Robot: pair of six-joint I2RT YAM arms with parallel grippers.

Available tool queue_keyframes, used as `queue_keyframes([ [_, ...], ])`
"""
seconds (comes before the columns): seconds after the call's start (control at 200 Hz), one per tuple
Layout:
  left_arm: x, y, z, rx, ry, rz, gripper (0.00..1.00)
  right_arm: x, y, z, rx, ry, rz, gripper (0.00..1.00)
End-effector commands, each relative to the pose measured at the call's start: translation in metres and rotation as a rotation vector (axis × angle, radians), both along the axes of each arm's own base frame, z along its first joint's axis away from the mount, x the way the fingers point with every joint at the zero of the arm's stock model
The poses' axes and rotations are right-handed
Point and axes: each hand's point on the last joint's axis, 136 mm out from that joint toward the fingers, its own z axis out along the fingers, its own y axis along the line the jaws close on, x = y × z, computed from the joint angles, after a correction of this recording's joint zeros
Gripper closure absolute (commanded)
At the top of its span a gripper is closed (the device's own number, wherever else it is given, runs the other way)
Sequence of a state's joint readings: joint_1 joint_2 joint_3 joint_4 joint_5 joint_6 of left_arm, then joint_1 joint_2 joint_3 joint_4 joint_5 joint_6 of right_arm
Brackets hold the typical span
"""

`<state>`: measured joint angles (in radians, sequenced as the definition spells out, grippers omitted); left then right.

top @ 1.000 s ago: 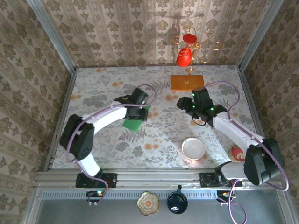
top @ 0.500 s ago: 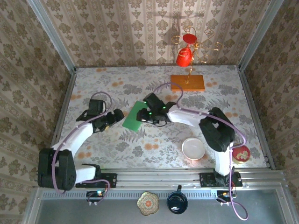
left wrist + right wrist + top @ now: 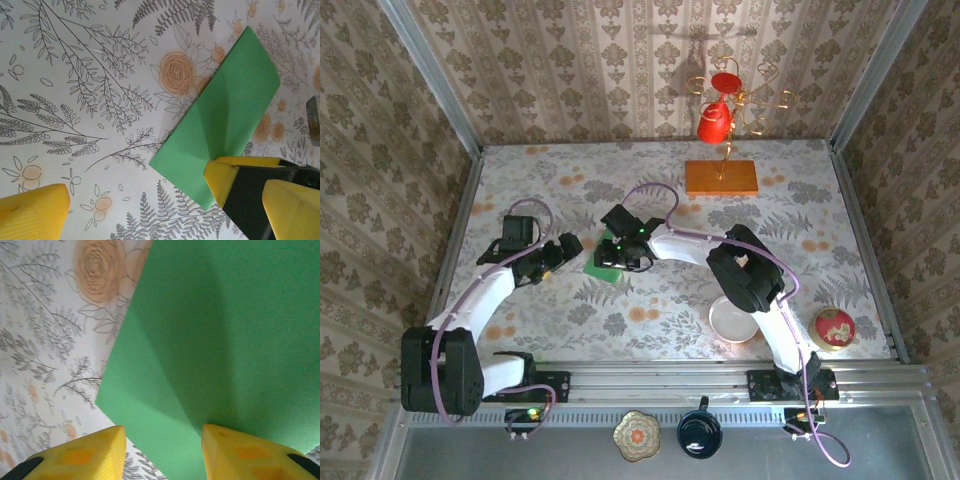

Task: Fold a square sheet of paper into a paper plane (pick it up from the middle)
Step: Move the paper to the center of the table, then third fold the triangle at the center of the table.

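**Inspector:** What has changed?

**Operator:** A second ago my left pincer (image 3: 565, 247) was over the sheet of paper (image 3: 603, 268). It has since drawn off to the left and stands wide apart, holding nothing. My right pincer (image 3: 162, 432) has crossed over to the sheet, so I judge this a handover before the next fold.

**Inspector:** Is the right one clamped?

**Operator:** No. Its fingers are apart and straddle the near edge.

**Inspector:** And the sheet's condition?

**Operator:** It is a green oblong with one slanting crease, not yet a dart. It lies on the table (image 3: 770, 230), left of centre.
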<state>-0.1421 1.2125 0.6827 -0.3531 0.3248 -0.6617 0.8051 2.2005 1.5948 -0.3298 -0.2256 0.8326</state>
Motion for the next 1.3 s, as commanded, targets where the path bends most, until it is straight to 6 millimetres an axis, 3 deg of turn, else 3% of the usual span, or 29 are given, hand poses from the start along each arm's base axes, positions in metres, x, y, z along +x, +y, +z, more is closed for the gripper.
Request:
queue_keyframes([
  [0.0, 0.004, -0.006, 0.003, -0.035, 0.002, -0.022, 0.00, -0.012, -0.029, -0.022, -0.099, 0.063, 0.034, 0.54],
  [0.21, 0.004, -0.017, -0.003, -0.012, 0.025, -0.097, 0.00, -0.051, -0.078, -0.047, -0.188, 0.148, 0.162, 0.54],
  [0.34, 0.004, -0.030, -0.004, -0.012, 0.025, -0.141, 0.00, -0.061, -0.104, -0.043, -0.244, 0.119, 0.247, 0.54],
  [0.47, 0.005, -0.045, -0.005, -0.031, 0.031, -0.177, 0.00, -0.052, -0.092, -0.004, -0.140, 0.057, 0.181, 0.54],
  [0.54, 0.003, -0.053, -0.005, -0.053, 0.037, -0.191, 0.00, -0.037, -0.082, 0.024, -0.035, -0.014, 0.064, 0.53],
  [0.605, 0.000, -0.062, -0.006, -0.078, 0.044, -0.214, 0.01, -0.023, -0.087, 0.038, 0.018, -0.066, -0.077, 0.51],
  [0.76, -0.013, -0.086, -0.008, -0.096, 0.080, -0.326, 0.01, -0.013, -0.106, 0.026, 0.095, -0.022, -0.319, 0.51],
  [1.02, -0.019, -0.107, -0.011, -0.118, 0.112, -0.394, 0.04, -0.009, -0.101, 0.011, 0.118, 0.023, -0.317, 0.60],
  [1.12, -0.022, -0.117, -0.014, -0.119, 0.132, -0.428, 0.13, -0.007, -0.104, 0.005, 0.088, 0.042, -0.330, 0.60],
  [1.295, -0.026, -0.126, -0.019, -0.106, 0.161, -0.448, 0.18, -0.004, -0.105, -0.003, 0.070, 0.056, -0.332, 0.61],
])
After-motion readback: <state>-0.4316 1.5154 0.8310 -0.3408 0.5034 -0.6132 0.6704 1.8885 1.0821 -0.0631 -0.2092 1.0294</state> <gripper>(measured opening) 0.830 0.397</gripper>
